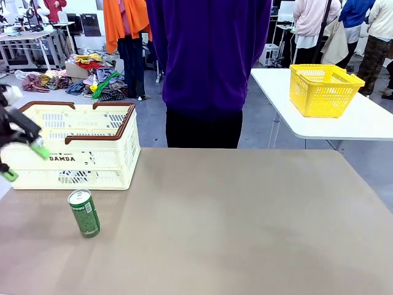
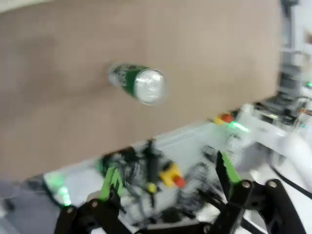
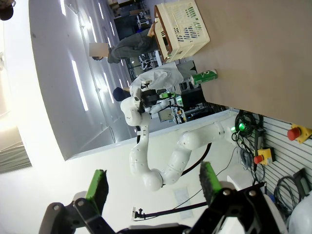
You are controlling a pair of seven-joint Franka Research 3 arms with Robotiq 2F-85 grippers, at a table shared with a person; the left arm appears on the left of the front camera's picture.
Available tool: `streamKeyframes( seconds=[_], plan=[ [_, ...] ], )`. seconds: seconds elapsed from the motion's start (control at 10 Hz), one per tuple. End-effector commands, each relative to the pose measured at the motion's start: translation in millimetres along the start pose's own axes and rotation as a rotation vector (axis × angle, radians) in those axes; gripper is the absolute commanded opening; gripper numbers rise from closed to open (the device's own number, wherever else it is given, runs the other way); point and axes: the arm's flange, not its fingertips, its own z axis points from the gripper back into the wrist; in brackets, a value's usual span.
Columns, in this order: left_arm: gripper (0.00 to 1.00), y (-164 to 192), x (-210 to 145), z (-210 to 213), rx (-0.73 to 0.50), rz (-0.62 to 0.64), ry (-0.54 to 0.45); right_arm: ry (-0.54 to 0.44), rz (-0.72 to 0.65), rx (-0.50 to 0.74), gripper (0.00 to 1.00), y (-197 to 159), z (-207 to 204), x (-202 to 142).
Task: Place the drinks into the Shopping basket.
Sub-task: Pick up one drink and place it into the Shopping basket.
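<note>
Brown table (image 1: 245,221), upright silver-topped green can (image 1: 84,213)

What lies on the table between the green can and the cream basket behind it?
Nothing: in the front view only bare tan tabletop separates the upright green can from the front wall of the cream basket.

Person in purple top (image 1: 209,55) at the far edge, tan table (image 1: 245,227), yellow basket (image 1: 323,90) — on a white side table (image 1: 368,123)
</note>
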Motion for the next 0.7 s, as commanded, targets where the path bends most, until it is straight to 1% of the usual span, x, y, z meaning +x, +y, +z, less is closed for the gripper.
streamKeyframes(
  seconds=[0.0,0.1,0.2,0.3,0.6],
  plan=[
    [1.00,-7.2,-9.3,-34.8,0.179,-0.122,-0.073,-0.001,0.009,0.005,1.00,2.6,0.5,-1.6],
    [1.00,-10.6,-9.3,-52.3,0.230,-0.277,0.009,-0.001,0.009,0.005,1.00,2.6,0.5,-1.6],
    [1.00,-15.8,-5.3,-60.8,0.198,-0.377,-0.010,-0.001,0.009,0.005,1.00,2.6,0.5,-1.6],
    [1.00,-15.4,-6.7,-29.9,0.184,-0.160,-0.026,-0.001,0.009,0.005,1.00,2.6,0.5,-1.6],
    [1.00,-15.4,-6.7,-29.9,0.184,-0.160,-0.026,-0.001,0.009,0.005,1.00,2.6,0.5,-1.6]
  ],
)
